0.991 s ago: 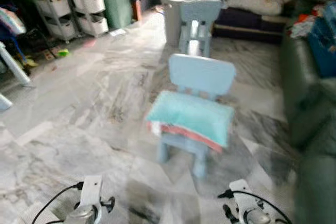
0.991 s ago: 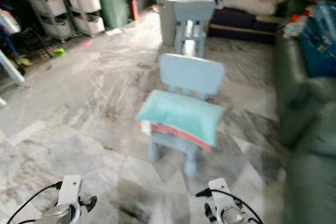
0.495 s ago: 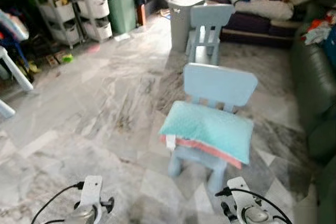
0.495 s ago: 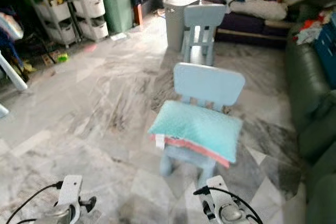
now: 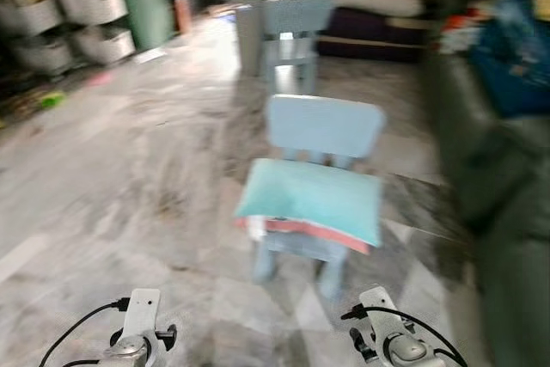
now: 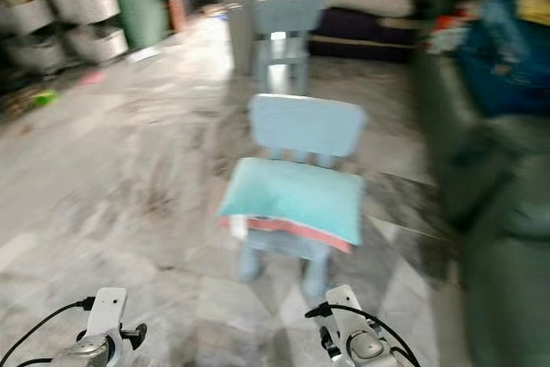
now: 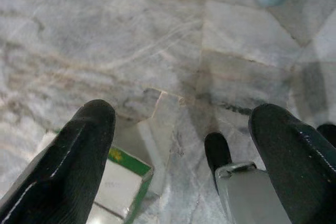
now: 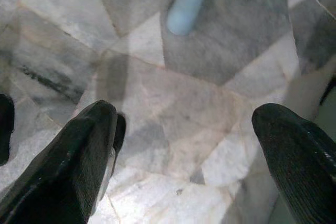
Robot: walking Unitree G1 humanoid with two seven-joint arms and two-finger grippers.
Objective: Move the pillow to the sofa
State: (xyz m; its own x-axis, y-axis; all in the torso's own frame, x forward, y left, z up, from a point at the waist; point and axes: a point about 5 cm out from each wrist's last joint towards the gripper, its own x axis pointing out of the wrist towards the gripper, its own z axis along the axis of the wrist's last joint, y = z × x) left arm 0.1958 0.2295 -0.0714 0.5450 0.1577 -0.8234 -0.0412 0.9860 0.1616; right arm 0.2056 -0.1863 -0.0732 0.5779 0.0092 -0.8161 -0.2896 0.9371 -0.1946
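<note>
Turquoise pillow [image 5: 311,198] on blue chair [image 5: 320,131], framing shifted since a moment ago (camera swing, blurred); approach unfinished. Left gripper [image 7: 181,145] and right gripper [image 8: 184,145] spread wide, empty.

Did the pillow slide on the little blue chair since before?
No. The pillow lies on the same chair seat, just under the backrest, as before. Only the camera shifted.

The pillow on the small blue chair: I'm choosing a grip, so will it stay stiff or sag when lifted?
The pillow looks plump, overhanging the small blue chair: probably soft and light, sagging if pinched at one corner. The chair might shift if dragged.
</note>
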